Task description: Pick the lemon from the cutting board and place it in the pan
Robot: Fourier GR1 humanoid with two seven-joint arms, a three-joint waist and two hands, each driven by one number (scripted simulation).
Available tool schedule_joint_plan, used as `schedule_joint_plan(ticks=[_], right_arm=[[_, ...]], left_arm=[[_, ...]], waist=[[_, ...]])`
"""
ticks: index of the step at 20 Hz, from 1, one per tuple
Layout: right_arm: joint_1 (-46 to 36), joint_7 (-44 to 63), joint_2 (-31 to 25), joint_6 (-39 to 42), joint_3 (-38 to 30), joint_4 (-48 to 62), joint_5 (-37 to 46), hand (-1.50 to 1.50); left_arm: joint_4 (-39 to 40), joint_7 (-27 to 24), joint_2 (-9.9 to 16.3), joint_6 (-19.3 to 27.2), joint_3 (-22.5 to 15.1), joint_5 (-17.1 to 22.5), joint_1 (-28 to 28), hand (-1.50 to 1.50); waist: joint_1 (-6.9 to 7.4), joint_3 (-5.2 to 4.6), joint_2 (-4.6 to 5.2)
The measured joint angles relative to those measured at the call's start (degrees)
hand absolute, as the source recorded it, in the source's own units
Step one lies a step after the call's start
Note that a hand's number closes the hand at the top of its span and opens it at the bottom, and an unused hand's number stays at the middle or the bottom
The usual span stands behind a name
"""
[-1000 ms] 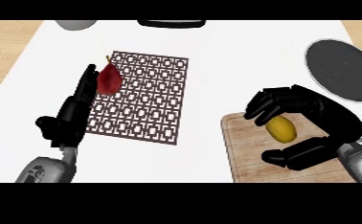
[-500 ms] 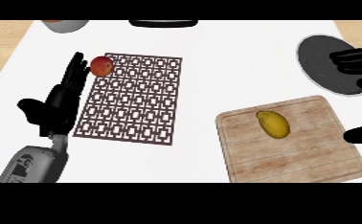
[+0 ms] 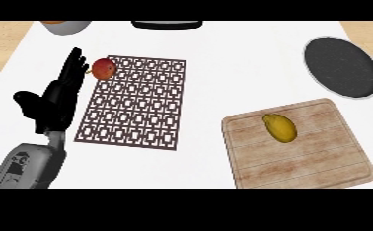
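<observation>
Near the counter's right front corner: a pale wooden cutting board [image 3: 295, 143] lies flat, carrying a yellow oval lemon [image 3: 279, 127] on its upper middle, nothing around it.
Pan: a round dark pan with a pale rim [image 3: 341, 66] sits at the counter's right edge, beyond the board and apart from it; the lemon is not yet in it.
Left hand: a black left hand [image 3: 56, 98] stands at the counter's left edge, fingers straight and pointing up, thumb spread, holding nothing; it is resting.
Right hand: out of sight, so I cannot say how its fingers stand.
Middle of the counter: a brown latticed rectangular mat [image 3: 137, 100] lies flat, with a small red round fruit [image 3: 103, 68] at its far left corner, just beside the left hand's fingertips.
Far edge: a grey bowl with something orange inside [image 3: 65, 25] at the left, and a dark oblong object [image 3: 167, 23] near the middle, both cut off.
Stage, as I judge it: the pick is not yet done.
Risk one: the lemon is rounded, so a hand closing off-centre could roll it along or off the board.
Risk two: the pan hugs the right edge, so a release short of its rim would leave the lemon on the counter.
Risk three: a stir of the left hand could knock the red fruit.
</observation>
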Motion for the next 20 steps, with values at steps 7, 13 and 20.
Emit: schedule_joint_plan(ticks=[7,13,20], right_arm=[[1.43,-1.32,-0.59,-2.67,2.77,-3.35,2.15,-1.5],[5.01,-2.33,-1.77,-4.36,7.25,-8.36,4.71,-1.5],[9.38,-1.49,-1.41,-6.55,8.09,-10.62,9.9,-1.5]], left_arm=[[-0.08,0.42,-0.14,-0.83,0.77,0.15,0.4,0.0],[0.83,0.11,-0.5,-0.8,1.39,-0.33,0.25,0.0],[-1.23,1.01,-1.47,-0.69,1.63,-1.63,1.31,0.0]], waist=[[-0.18,-0.1,-0.26],[-0.6,-0.12,-0.31],[-0.75,-0.15,-0.44]])
